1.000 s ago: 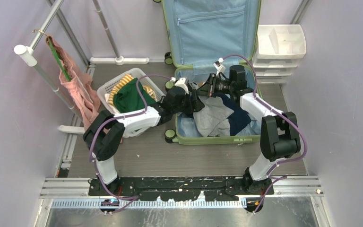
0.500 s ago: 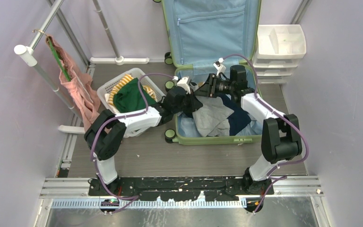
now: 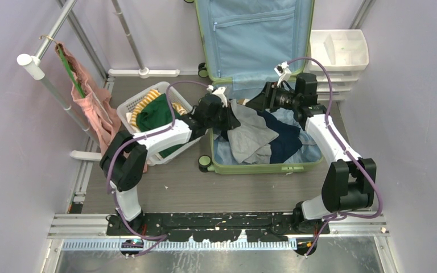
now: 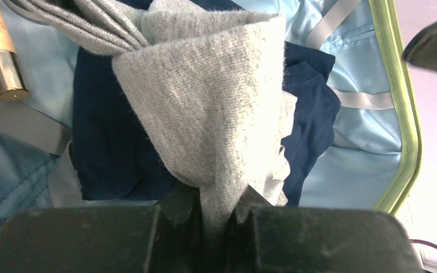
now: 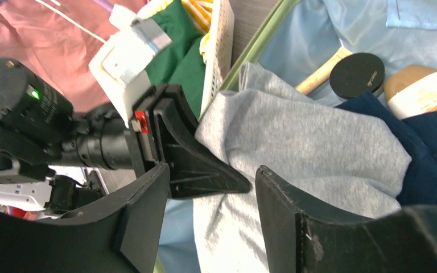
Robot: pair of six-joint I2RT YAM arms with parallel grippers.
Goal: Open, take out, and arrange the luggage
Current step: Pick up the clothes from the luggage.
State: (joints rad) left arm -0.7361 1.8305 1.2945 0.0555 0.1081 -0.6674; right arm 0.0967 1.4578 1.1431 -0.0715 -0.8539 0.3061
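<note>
The luggage (image 3: pixel 262 169), a light-green suitcase, lies open on the floor with its blue-lined lid (image 3: pixel 256 34) leaning against the back wall. A grey garment (image 3: pixel 250 136) and a navy garment (image 3: pixel 287 139) lie inside. My left gripper (image 3: pixel 231 116) is over the case's left rim, shut on a bunched fold of the grey garment (image 4: pixel 216 114), which rises from between its fingers (image 4: pixel 216 207). My right gripper (image 3: pixel 257 103) hovers over the back of the case. It is open (image 5: pixel 210 187), facing the grey cloth (image 5: pixel 318 148) with nothing between its fingers.
A white mesh basket (image 3: pixel 130 107) with green and striped clothes stands left of the case. At the back right is a white drawer unit (image 3: pixel 338 54). A pink garment (image 3: pixel 94 102) hangs on the rack at left. Bottles (image 5: pixel 427 91) and a black cap (image 5: pixel 357 74) lie in the case.
My left gripper has shut on the grey garment and pulled it up toward the left rim. My right gripper has opened, let the cloth go and drawn back to the right.
</note>
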